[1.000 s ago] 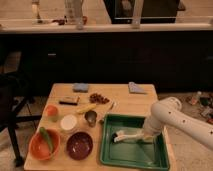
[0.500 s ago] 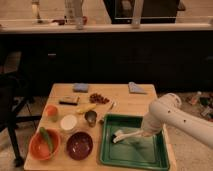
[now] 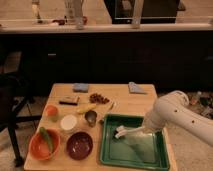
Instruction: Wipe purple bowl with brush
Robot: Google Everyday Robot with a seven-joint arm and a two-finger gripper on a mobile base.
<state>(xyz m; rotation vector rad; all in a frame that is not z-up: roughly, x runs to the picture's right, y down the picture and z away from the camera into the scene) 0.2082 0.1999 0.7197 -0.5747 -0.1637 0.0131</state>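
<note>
The purple bowl [image 3: 80,145] sits at the front of the wooden table, between the orange bowl [image 3: 44,145] and the green tray [image 3: 150,160]. The white brush [image 3: 121,133] is held up above the tray's back left part, head pointing left. My gripper [image 3: 140,131] reaches down from the right over the tray, at the handle end of the brush. My white arm [image 3: 172,112] hides how the gripper meets the handle. The gripper is well to the right of the purple bowl.
A white round container [image 3: 68,122], a metal cup [image 3: 91,117], a banana [image 3: 86,108], a small orange cup [image 3: 51,111], brown snacks [image 3: 99,98] and two blue cloths [image 3: 81,87] [image 3: 136,88] lie on the table. A dark counter stands behind, and a chair [image 3: 10,100] at the left.
</note>
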